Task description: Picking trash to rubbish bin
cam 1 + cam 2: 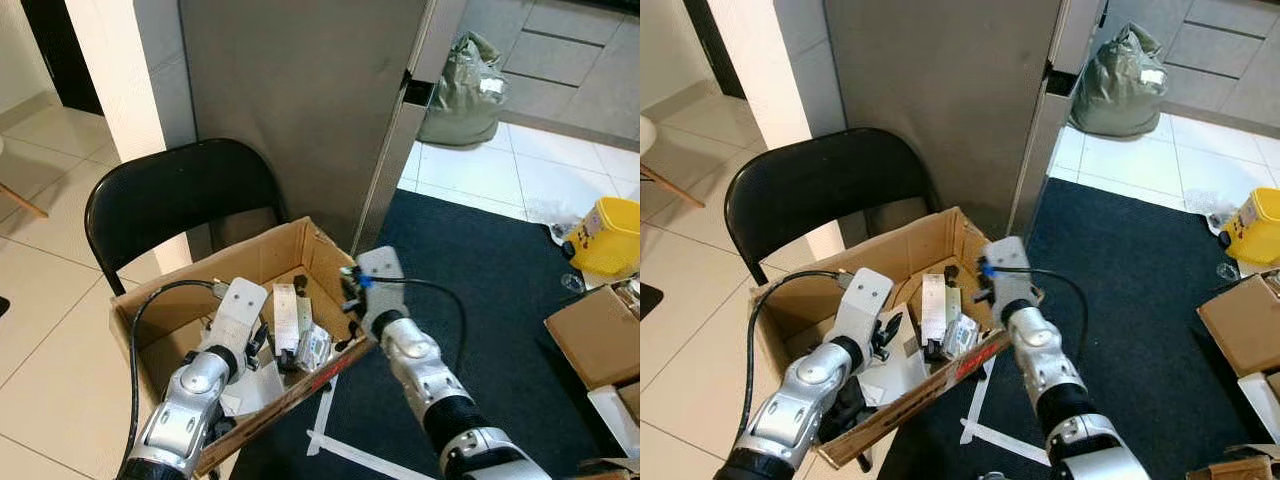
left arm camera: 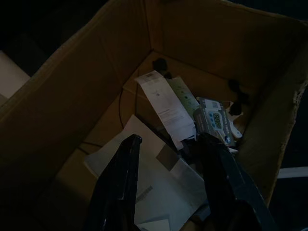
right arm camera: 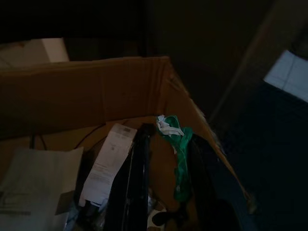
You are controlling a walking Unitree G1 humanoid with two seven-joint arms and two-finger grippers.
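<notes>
Inside the open brown cardboard box (image 1: 190, 300) on the seat of the black folding chair (image 1: 170, 200), my left gripper (image 2: 166, 144) hangs with its fingers spread wide over white paper sheets (image 2: 159, 187). My right gripper (image 3: 166, 139) reaches over the box's near corner, and a crumpled green and white scrap (image 3: 175, 139) sits between its two black fingers; I cannot tell whether they pinch it. A long white receipt (image 1: 286, 315) and a small printed packet (image 2: 217, 122) lie in the box.
</notes>
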